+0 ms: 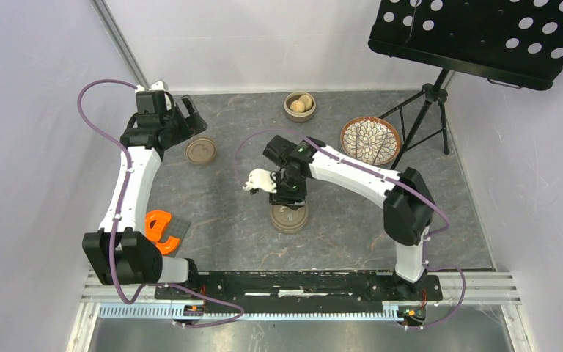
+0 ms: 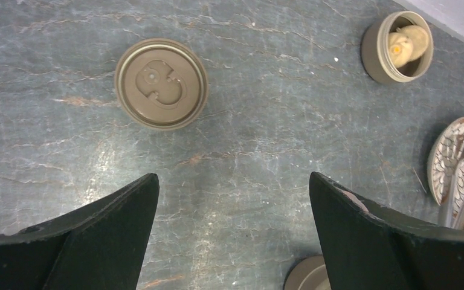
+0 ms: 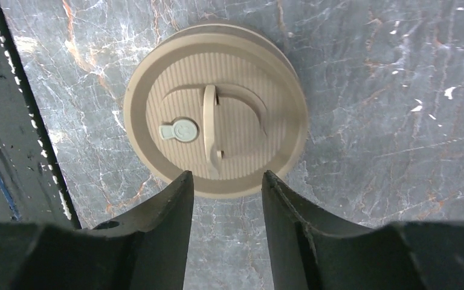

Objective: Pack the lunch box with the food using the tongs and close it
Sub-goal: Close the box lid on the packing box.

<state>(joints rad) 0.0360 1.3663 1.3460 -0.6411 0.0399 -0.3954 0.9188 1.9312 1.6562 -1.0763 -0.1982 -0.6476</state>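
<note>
A dark grey marbled bench (image 1: pixel 454 220) carries two black-and-white robot arms, both mounted at its near edge.

The left arm (image 1: pixel 135 176) reaches up the left edge to the far left corner. Its left gripper (image 2: pixel 234 178) hangs over bare bench, with the fingers spread wide and nothing between them.

The right arm (image 1: pixel 352 172) bends in from the right to the middle of the bench. Its right gripper (image 3: pixel 226 175) points straight down, with the jaws parted and gripping nothing.

A round plate (image 1: pixel 359 136) with a white petal pattern sits towards the far right. The thin grey tongs (image 2: pixel 457 181) lie across it.

Directly below the right gripper stands a closed lunch box tier (image 3: pixel 278 121). It is round and tan, and its ribbed lid has a raised handle and a small pale tab.

A loose lid (image 1: pixel 201 150), round and tan, lies flat near the left gripper.

An open lunch box tier (image 2: pixel 371 51) sits at the middle of the far edge. It holds the food (image 2: pixel 406 43), pale rounded bun-like pieces, one with an orange patch.

A small orange object (image 1: pixel 163 227) lies by the left edge.
</note>
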